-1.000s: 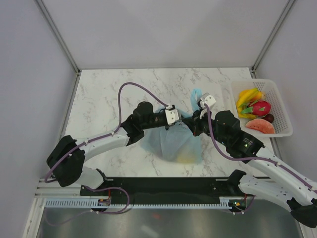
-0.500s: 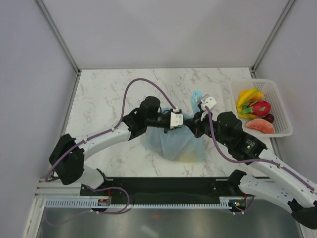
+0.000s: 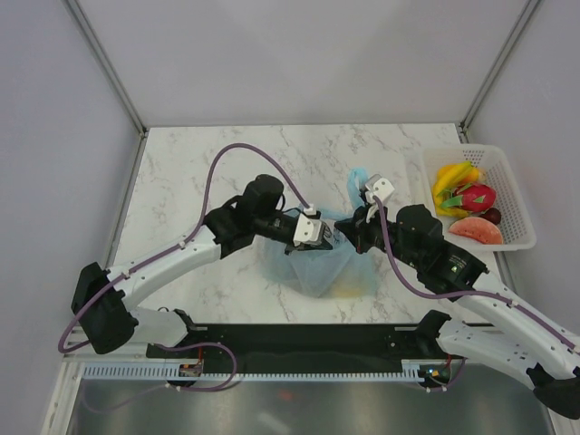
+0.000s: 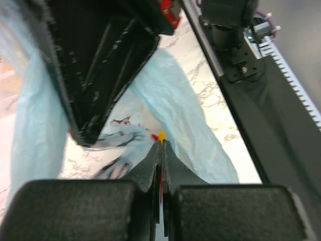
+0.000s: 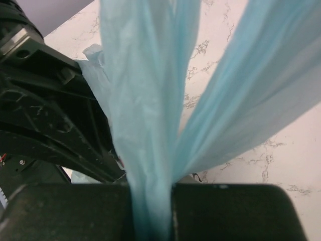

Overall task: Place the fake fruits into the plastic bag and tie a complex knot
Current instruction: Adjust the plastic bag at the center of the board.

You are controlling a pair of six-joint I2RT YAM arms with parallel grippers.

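Observation:
The light-blue plastic bag (image 3: 317,267) lies at the table's middle, with something yellowish showing through its lower right (image 3: 344,290). My right gripper (image 3: 355,227) is shut on a bunched blue handle strip (image 5: 150,125), and a handle loop (image 3: 358,177) sticks up behind it. My left gripper (image 3: 319,234) sits over the bag's top, right against the right gripper. Its jaws are pressed together with thin bag film (image 4: 190,150) running into them and a yellow-red speck (image 4: 161,135) at the tips. Bananas (image 3: 453,177), dragon fruit (image 3: 477,197), a dark ball (image 3: 492,216) and an orange-red slice (image 3: 476,231) lie in the basket.
The white mesh basket (image 3: 517,195) stands at the table's right edge. Grey walls enclose the marble table (image 3: 190,181) at the back and sides. A black base rail (image 3: 308,340) runs along the near edge.
My left arm has swung its elbow out to the left, and its wrist has turned and dropped lower over the bag's top. The right arm has barely moved.

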